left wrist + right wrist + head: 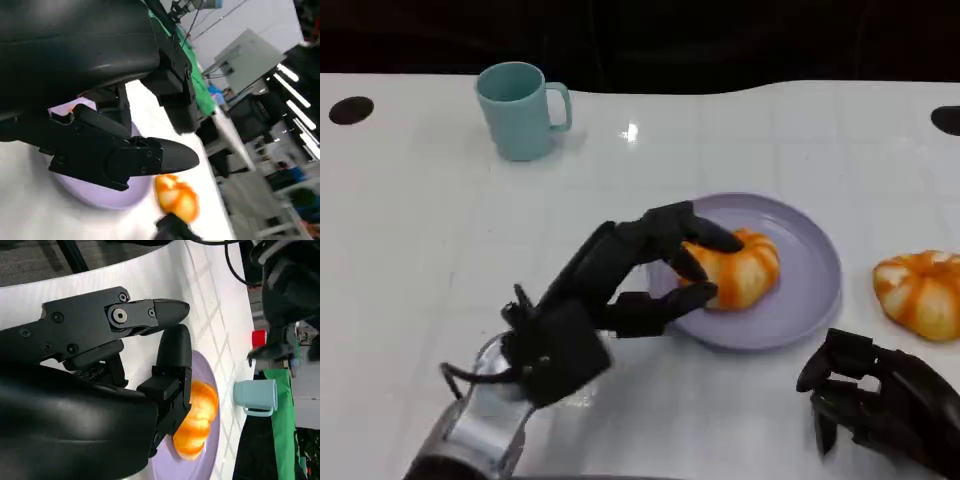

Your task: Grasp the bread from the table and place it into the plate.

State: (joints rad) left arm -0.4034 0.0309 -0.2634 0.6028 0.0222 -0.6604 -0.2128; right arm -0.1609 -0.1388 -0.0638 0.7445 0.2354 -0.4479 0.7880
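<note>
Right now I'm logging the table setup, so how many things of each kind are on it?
Bread: 2, one on the plate, one on the table
Plate: 1
Mug: 1
Total: 4

White glossy table with faint grid lines, black holes at 10 and 2 o'clock, dark backdrop at 12 o'clock

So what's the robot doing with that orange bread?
The robot's left hand is empty above a piece of bread on the purple plate, apparently having set it down there. Its right hand rests on the table, holding nothing. Another bread lies on the table beside the plate, and a teal mug stands farther back.
</note>
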